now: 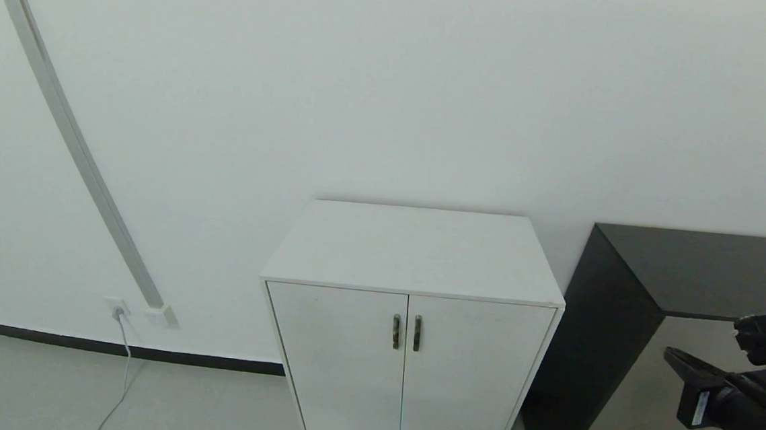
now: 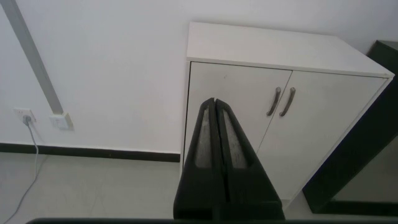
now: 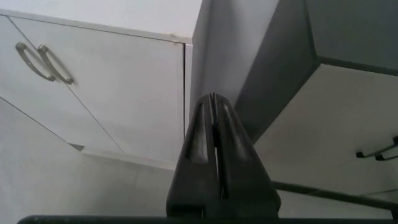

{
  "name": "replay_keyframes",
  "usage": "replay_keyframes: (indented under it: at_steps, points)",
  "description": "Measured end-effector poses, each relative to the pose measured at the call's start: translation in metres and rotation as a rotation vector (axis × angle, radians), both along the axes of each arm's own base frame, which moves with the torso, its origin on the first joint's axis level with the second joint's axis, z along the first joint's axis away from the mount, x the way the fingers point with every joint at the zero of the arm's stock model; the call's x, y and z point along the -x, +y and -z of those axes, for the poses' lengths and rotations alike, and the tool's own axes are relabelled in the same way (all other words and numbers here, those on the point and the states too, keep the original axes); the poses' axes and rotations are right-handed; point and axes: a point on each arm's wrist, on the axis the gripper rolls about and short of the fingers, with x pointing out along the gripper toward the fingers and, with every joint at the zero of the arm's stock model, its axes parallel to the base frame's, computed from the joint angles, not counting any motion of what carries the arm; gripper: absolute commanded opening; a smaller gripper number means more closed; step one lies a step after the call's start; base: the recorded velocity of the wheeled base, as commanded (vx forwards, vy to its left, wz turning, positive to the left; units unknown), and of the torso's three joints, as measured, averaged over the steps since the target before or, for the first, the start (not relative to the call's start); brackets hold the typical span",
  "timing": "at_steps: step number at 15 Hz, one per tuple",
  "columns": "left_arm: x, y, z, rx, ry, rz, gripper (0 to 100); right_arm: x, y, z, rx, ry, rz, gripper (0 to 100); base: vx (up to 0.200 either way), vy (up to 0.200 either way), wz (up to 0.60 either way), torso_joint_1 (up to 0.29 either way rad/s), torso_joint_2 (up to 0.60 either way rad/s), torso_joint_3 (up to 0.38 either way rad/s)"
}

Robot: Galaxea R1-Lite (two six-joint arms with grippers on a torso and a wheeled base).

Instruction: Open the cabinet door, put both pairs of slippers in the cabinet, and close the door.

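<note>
Cabinet [image 1: 414, 251]: 1, white, its 2 doors [image 1: 346, 361] shut, 2 handles [image 1: 396, 331] side by side at the seam. 1 black unit [image 1: 689, 270] stands just right of the cabinet. Left tool [image 2: 215, 102] and right tool [image 3: 213, 98] face the cabinet, each pinched narrow, holding nothing.

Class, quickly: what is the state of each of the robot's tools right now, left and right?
Left tool: closed, fingers pressed together, holding nothing.
Right tool: closed, fingers pressed together, holding nothing.
</note>
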Motion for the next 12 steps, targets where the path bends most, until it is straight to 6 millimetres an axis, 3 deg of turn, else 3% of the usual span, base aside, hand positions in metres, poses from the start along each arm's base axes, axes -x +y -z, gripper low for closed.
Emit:
replay_keyframes:
  at_steps: [5, 12]
  points:
    - [0.000, 0.000, 0.000, 0.000, 0.001, 0.000, 0, 0.040, -0.010, -0.001, 0.001, 0.137, -0.008, 0, 0.000, 0.000, 0.00, 0.000, 0.00, 0.000]
    - [0.000, 0.000, 0.000, 0.000, 0.000, 0.000, 0, 0.124, -0.017, 0.014, -0.004, 0.354, -0.085, 0, 0.000, 0.000, 0.00, 0.000, 0.00, 0.000]
